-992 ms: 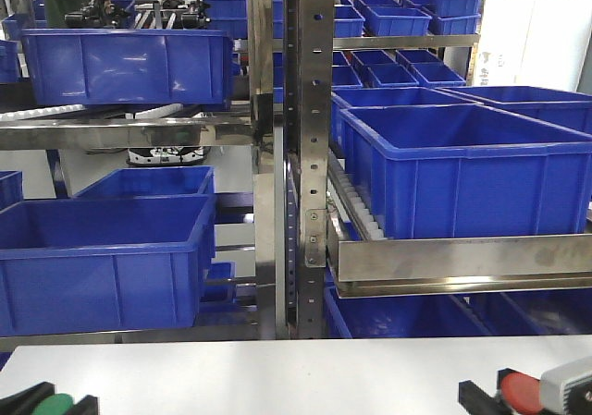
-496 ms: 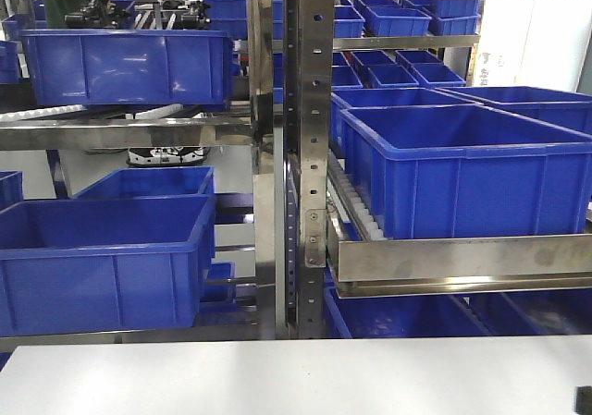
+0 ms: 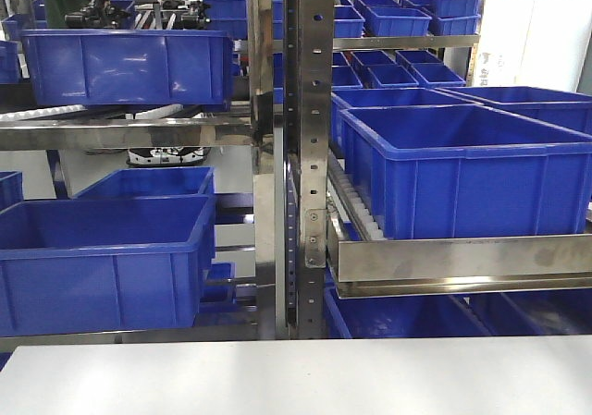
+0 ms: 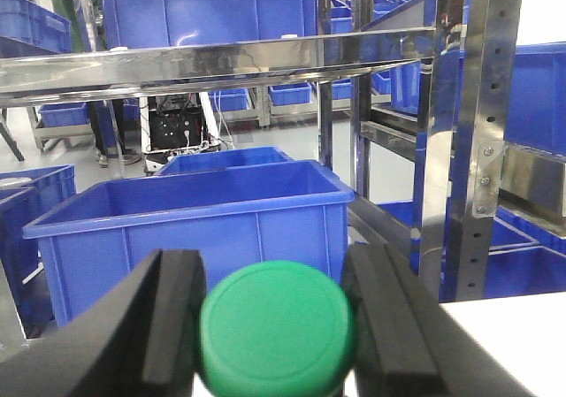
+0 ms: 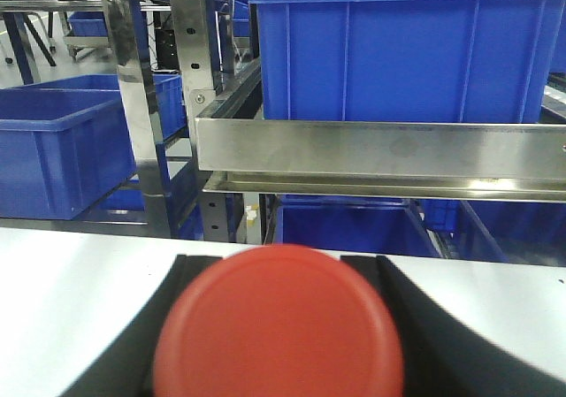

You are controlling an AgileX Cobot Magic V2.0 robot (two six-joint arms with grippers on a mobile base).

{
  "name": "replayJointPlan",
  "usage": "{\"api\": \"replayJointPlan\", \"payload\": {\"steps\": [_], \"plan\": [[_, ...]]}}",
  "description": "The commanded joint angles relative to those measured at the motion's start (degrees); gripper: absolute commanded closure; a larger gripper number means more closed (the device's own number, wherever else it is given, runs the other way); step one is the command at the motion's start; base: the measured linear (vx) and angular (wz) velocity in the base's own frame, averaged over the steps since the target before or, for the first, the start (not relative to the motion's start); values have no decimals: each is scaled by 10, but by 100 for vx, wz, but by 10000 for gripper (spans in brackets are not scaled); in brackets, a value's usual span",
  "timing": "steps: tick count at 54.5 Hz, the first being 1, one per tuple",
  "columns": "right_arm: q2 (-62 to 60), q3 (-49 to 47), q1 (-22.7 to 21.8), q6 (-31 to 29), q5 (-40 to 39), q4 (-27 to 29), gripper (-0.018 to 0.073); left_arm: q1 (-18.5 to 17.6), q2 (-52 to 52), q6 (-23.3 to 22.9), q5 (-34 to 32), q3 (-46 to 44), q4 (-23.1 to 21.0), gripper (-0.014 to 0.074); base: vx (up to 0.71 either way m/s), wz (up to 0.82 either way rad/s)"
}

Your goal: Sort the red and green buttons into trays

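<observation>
While black fingers (image 4: 172, 326) pinch them, round green cap (image 4: 276, 331), red cap (image 5: 279, 326)

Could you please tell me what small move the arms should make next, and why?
Probably swing the left hand toward the green tray, grip closed. Its fingers already clamp the green button, and the right hand likewise holds the red button, so grasping looks done. No green tray shows in any view, so I cannot tell the direction.
</observation>
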Motion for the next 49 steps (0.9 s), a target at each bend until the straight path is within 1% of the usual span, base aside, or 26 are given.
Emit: {"api": "replayJointPlan", "payload": {"steps": [1,29,38,49], "plan": [[2,-21,-1,-1,-43,-6,559,-2,2,-4,-36,-22,0,594,0,0],[2,-21,-1,-1,-44,-6,559,-2,2,-4,-36,-22,0,594,0,3],[2,-21,-1,-1,-44,-6,559,-2,2,-4,-36,-22,0,594,-7,37],[2,-21,-1,-1,-44,-6,559,-2,2,-4,-36,-22,0,594,-11,64]]}}
